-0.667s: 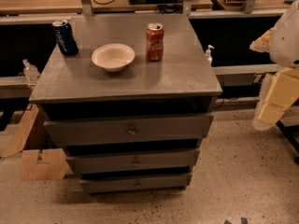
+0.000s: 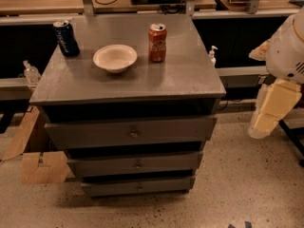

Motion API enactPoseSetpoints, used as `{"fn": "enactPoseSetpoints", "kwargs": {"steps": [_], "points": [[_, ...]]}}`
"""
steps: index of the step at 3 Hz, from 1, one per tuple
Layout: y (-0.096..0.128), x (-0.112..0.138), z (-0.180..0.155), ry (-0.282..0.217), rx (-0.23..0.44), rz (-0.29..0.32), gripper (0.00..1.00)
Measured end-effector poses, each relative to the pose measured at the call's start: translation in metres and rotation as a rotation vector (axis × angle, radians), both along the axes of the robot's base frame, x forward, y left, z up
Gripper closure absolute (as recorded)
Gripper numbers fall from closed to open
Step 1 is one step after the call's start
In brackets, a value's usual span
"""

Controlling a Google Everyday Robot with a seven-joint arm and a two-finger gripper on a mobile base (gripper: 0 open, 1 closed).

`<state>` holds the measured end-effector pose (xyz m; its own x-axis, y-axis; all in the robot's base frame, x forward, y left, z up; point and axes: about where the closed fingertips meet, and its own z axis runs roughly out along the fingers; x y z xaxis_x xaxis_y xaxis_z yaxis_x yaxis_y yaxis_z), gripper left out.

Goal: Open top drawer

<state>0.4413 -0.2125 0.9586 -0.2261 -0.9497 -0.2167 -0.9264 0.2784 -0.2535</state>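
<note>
The top drawer [image 2: 130, 133] is the widest gray front of three in a gray cabinet, with a small round metal knob [image 2: 134, 135] at its centre. A dark gap shows between it and the cabinet top [image 2: 190, 75]. My gripper [image 2: 271, 113] hangs as a cream-coloured piece below the white arm [image 2: 287, 51] at the right edge. It is well to the right of the cabinet, higher than the top drawer, and touches nothing.
On the cabinet top stand a white bowl [image 2: 115, 58], a red cola can [image 2: 157, 42] and a dark blue can [image 2: 66, 38]. Two narrower drawers [image 2: 137, 164] sit below. Cardboard [image 2: 39, 167] lies on the floor at left. A bench with cables runs behind.
The arm and gripper at the right have shifted slightly down and left. The drawers and the things on the cabinet top have not moved.
</note>
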Motion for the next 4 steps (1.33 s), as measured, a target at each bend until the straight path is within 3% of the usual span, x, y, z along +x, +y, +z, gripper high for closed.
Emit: {"fn": "enactPoseSetpoints", "kwargs": {"steps": [2,4], "points": [[0.013,-0.004,-0.117,-0.041,0.012,-0.006,0.00],[0.020,0.036,-0.194,-0.132,-0.007,0.095,0.00]]}}
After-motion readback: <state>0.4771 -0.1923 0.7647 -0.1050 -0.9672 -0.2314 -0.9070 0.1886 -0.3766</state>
